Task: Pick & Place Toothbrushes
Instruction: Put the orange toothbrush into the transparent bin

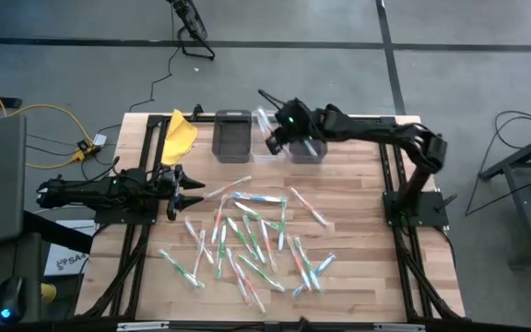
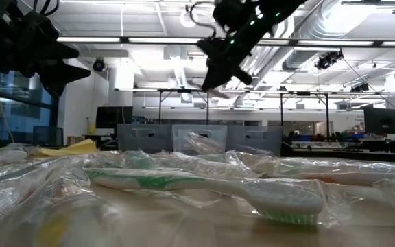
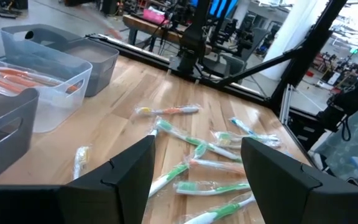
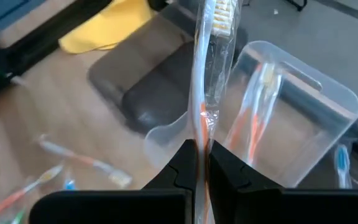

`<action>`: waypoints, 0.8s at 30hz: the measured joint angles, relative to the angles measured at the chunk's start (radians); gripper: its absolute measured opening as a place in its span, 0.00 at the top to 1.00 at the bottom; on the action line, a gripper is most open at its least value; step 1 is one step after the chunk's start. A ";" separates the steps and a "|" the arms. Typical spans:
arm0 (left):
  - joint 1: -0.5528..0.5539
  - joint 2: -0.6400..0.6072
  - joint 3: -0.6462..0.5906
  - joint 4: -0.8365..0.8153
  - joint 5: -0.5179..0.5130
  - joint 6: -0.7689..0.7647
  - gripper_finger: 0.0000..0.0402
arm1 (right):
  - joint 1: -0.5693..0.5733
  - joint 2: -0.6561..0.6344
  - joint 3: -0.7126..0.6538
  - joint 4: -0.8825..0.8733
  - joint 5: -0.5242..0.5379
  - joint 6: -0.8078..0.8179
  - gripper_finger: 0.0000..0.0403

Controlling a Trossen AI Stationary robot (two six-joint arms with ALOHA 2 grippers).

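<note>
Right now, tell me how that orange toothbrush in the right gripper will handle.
Probably stiff: the orange toothbrush stands straight above the right gripper, pinched low. Its glossy clear wrapper looks slippery and may slide. Likely light, held by the fingertips alone above the clear bin.

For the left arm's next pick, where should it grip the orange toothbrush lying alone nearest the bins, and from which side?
Probably mid-handle, from straight above. The orange toothbrush lies flat on the table, apart from the pile, so bare wood on both sides of its thin handle leaves room for the fingers to straddle it crosswise. Its wrapper looks loose at the ends. The left gripper is open, hovering nearby.
</note>
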 joint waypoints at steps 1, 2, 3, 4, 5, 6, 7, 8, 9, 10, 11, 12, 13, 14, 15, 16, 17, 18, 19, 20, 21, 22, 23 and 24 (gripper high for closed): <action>0.000 0.000 0.000 0.000 0.000 -0.001 0.42 | -0.016 0.030 0.029 -0.005 -0.011 -0.002 0.98; 0.000 0.000 0.000 0.000 0.000 -0.001 0.42 | -0.031 0.058 0.058 -0.002 -0.022 -0.002 0.98; 0.000 0.000 0.000 0.000 0.000 -0.001 0.42 | -0.046 0.086 0.085 0.001 -0.032 -0.002 0.98; 0.000 0.000 0.000 0.000 0.000 -0.001 0.42 | -0.058 0.116 0.110 -0.002 -0.036 -0.001 0.98; 0.000 0.000 0.000 0.000 0.000 -0.001 0.42 | -0.067 0.144 0.136 -0.007 -0.036 0.000 0.98; 0.000 0.000 0.000 0.000 0.000 -0.001 0.42 | -0.075 0.171 0.161 -0.013 -0.036 0.001 0.97; 0.000 0.000 0.000 0.000 0.000 -0.001 0.42 | -0.082 0.196 0.184 -0.028 -0.036 0.002 0.97; 0.000 0.000 0.000 -0.001 0.000 -0.003 0.42 | -0.088 0.220 0.206 -0.052 -0.038 0.006 0.97; 0.000 0.000 0.000 -0.001 0.000 -0.004 0.42 | -0.092 0.242 0.227 -0.075 -0.047 0.008 0.97; 0.000 0.000 0.000 -0.001 0.000 -0.003 0.42 | -0.095 0.262 0.243 -0.092 -0.059 0.008 0.97; 0.000 0.000 0.000 -0.001 0.000 -0.003 0.42 | -0.095 0.281 0.254 -0.111 -0.068 0.008 0.97; 0.000 0.000 0.000 -0.001 0.000 -0.003 0.42 | -0.095 0.295 0.261 -0.126 -0.076 0.006 0.96; 0.000 0.000 0.000 -0.001 0.000 -0.003 0.42 | -0.094 0.309 0.265 -0.135 -0.081 0.004 0.96; 0.000 0.000 0.000 -0.001 0.000 -0.003 0.42 | -0.093 0.320 0.267 -0.143 -0.082 0.002 0.96; 0.000 0.000 0.000 -0.001 0.000 -0.003 0.42 | -0.093 0.328 0.266 -0.150 -0.080 0.001 0.96; 0.000 0.000 0.000 -0.001 0.000 -0.003 0.42 | -0.093 0.335 0.266 -0.159 -0.078 0.001 0.96; 0.000 0.000 0.000 -0.001 0.000 -0.003 0.42 | -0.093 0.339 0.266 -0.162 -0.077 0.001 0.96; 0.000 0.000 0.000 -0.001 0.001 -0.003 0.42 | -0.093 0.341 0.266 -0.168 -0.077 0.001 0.96; 0.000 0.000 0.000 -0.001 0.001 -0.003 0.42 | -0.093 0.341 0.266 -0.174 -0.077 0.000 0.96; 0.000 0.000 0.000 -0.001 0.000 -0.003 0.42 | -0.093 0.341 0.267 -0.174 -0.078 -0.006 0.96; 0.000 0.000 0.000 -0.001 0.000 -0.003 0.42 | -0.093 0.341 0.267 -0.171 -0.078 -0.016 0.96; 0.000 0.000 0.000 -0.001 0.000 -0.002 0.42 | -0.093 0.341 0.267 -0.171 -0.076 -0.023 0.96; 0.000 0.000 0.000 -0.001 0.000 -0.002 0.42 | -0.092 0.340 0.267 -0.172 -0.070 -0.023 0.95; 0.000 0.000 0.000 -0.001 0.000 -0.002 0.42 | -0.092 0.340 0.267 -0.174 -0.068 -0.020 0.94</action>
